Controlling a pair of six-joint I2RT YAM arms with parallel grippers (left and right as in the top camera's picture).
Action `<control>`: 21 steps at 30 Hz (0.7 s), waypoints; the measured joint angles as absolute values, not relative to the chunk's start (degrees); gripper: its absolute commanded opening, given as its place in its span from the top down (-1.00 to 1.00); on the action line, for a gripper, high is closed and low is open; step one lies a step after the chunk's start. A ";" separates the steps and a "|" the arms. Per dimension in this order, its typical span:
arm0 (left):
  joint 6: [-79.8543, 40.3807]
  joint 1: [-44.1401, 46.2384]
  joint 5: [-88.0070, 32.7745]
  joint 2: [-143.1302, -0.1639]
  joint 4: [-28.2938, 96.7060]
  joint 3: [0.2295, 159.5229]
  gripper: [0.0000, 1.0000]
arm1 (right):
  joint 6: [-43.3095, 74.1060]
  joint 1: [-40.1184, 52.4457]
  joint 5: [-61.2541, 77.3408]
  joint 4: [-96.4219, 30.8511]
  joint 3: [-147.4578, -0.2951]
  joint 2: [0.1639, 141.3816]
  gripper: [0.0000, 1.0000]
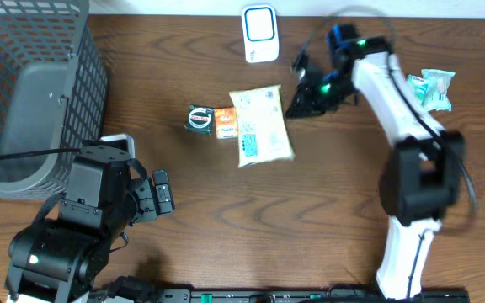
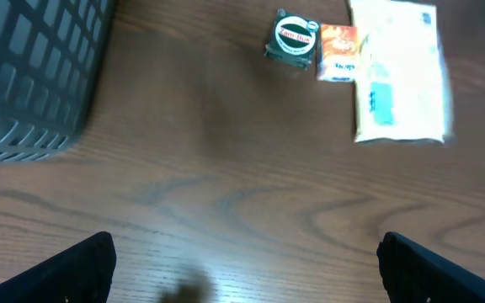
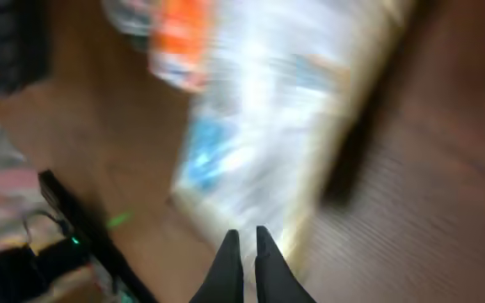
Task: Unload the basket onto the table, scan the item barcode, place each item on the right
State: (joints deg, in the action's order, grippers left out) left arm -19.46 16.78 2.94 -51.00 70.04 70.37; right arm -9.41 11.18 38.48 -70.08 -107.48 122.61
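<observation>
Right end effector pinched together beside white packet, left end effector apart

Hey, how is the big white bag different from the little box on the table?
The white bag is much bigger than the box. The bag is flat, rectangular and pale with blue print; the box is square and dark green. An orange packet lies between them. Both rest on the wooden table.

No legible text on pouch, box, sachet.
</observation>
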 measured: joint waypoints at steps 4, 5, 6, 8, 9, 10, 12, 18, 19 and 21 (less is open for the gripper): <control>-19.49 16.78 2.94 -51.00 70.04 70.37 -0.95 | -16.82 12.19 38.76 -69.82 -109.45 111.53 0.85; -19.46 16.78 2.94 -51.00 70.04 70.37 -0.95 | -17.30 12.34 38.70 -69.82 -109.73 109.80 0.63; -19.49 16.78 2.94 -51.00 70.04 70.37 -0.95 | -17.61 12.51 38.57 -69.76 -109.97 108.20 0.38; -19.46 16.78 2.92 -51.00 70.04 70.37 -0.96 | -16.58 12.58 37.87 -69.87 -110.28 106.04 -0.08; -19.46 16.78 2.92 -51.00 70.04 70.37 -0.95 | -15.22 12.53 37.32 -70.06 -110.30 105.75 -0.24; -19.49 16.78 2.92 -51.00 70.06 70.37 -0.96 | -14.24 12.45 36.99 -70.19 -110.30 105.75 -0.38; -19.46 16.78 2.92 -51.00 70.04 70.37 -0.95 | -10.09 12.45 35.86 -71.09 -109.71 106.65 -0.41; -19.49 16.78 2.92 -51.00 70.04 70.37 -0.95 | -2.46 15.07 35.14 -67.72 -100.90 108.27 0.41; -19.46 16.78 2.92 -51.00 70.06 70.37 -0.96 | -1.69 16.38 35.11 -65.34 -98.78 108.38 0.49; -19.46 16.78 2.90 -51.00 70.06 70.37 -0.95 | 0.80 19.00 34.92 -59.99 -94.85 108.49 0.56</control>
State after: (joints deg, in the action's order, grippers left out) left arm -19.46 16.78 2.90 -51.00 70.06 70.37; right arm 0.80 19.00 34.92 -59.99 -94.85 108.49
